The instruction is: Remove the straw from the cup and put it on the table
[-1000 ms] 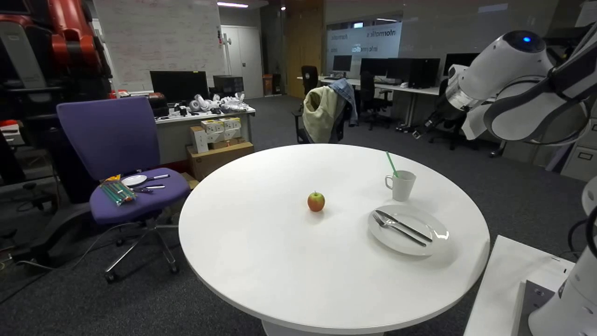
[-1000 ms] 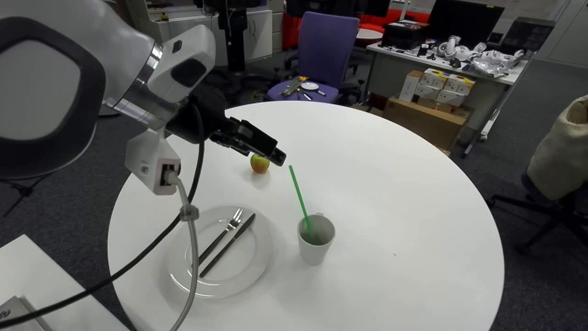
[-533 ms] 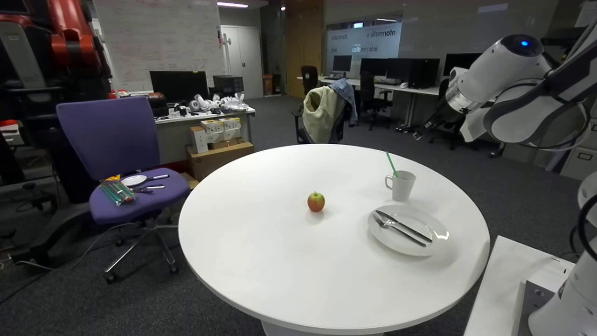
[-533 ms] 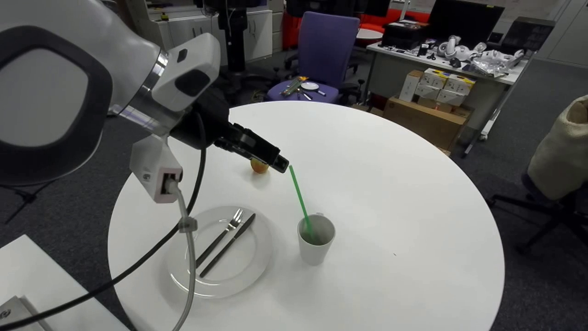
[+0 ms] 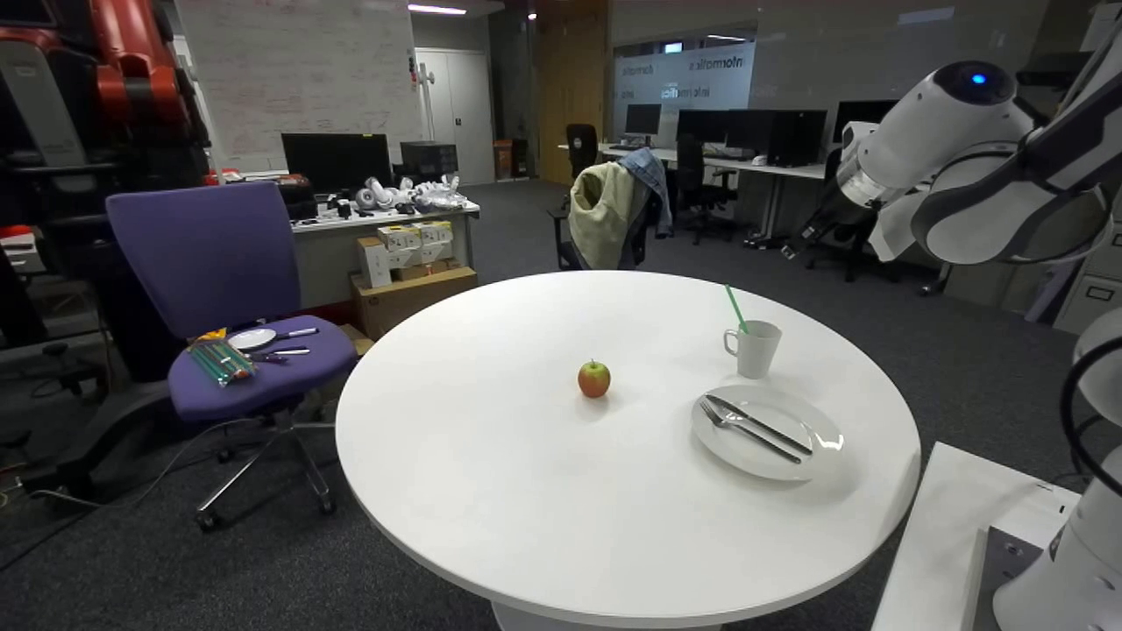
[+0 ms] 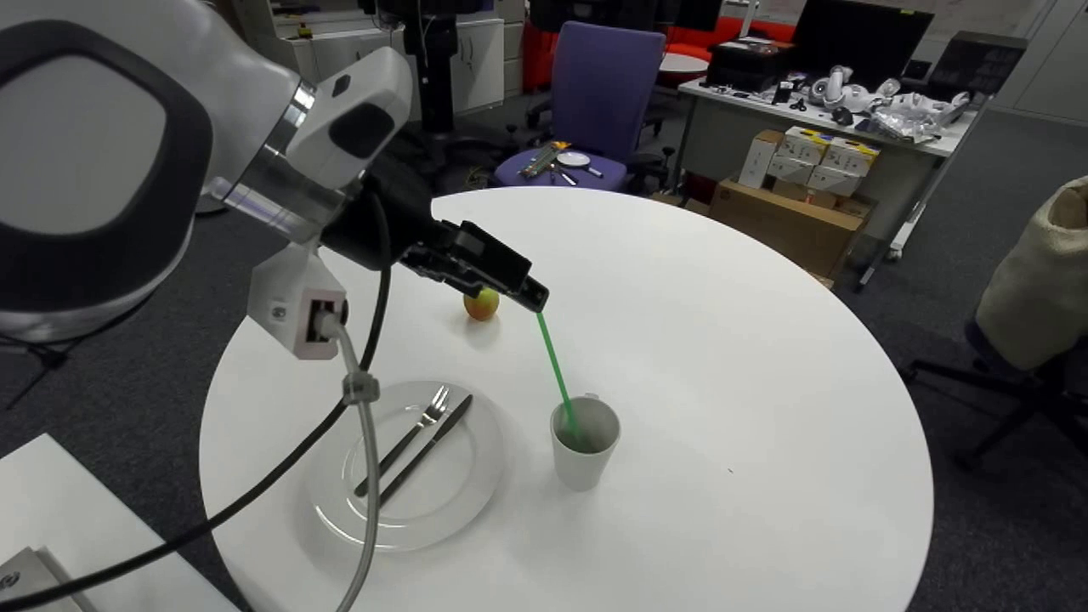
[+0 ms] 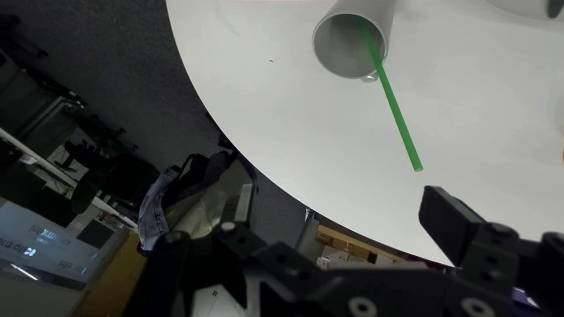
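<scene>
Wrist view: the pincer (image 7: 338, 198) stands spread and empty, near the free end of the green straw (image 7: 397, 115). The straw's lower part sits inside the cup (image 6: 580, 467), upright on the table (image 5: 508, 473), so nothing is taken out yet. I judge this the approach; gripping the straw, drawing it clear and laying it down remain.

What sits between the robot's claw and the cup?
In the wrist view, a green straw shows there: it pokes up out of the cup, and its free end is apart from the open claw.
</scene>
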